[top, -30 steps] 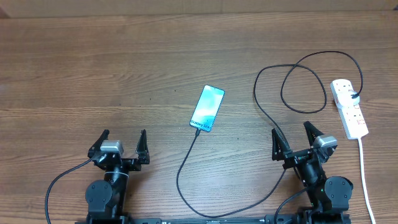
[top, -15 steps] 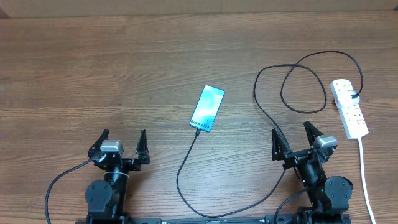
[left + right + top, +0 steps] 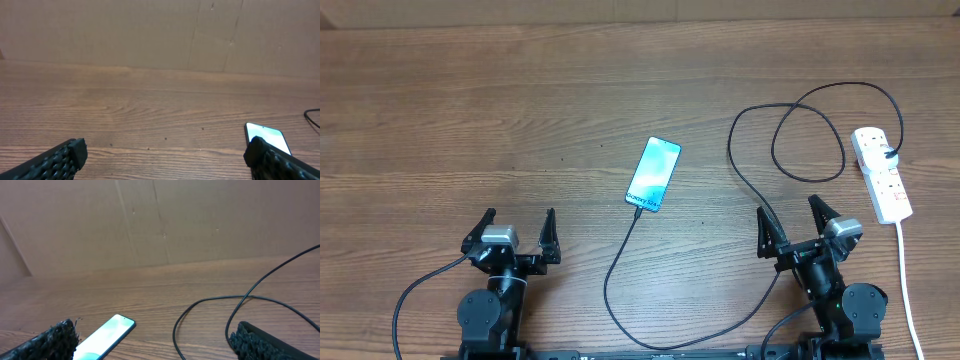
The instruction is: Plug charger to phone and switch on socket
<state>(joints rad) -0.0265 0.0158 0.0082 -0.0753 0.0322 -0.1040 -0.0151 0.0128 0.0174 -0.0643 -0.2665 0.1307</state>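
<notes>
The phone (image 3: 654, 174) lies screen-up in the middle of the table; it also shows in the left wrist view (image 3: 267, 137) and the right wrist view (image 3: 102, 336). The black charger cable (image 3: 620, 265) meets the phone's near end, runs along the front edge, then loops (image 3: 807, 140) to its plug (image 3: 890, 153) in the white socket (image 3: 882, 176) at the right. My left gripper (image 3: 512, 232) is open and empty, near the front left. My right gripper (image 3: 798, 224) is open and empty, front right, with the cable passing beside it (image 3: 210, 310).
The socket's white lead (image 3: 905, 280) runs toward the front edge at the far right. A brown cardboard wall (image 3: 160, 30) stands behind the table.
</notes>
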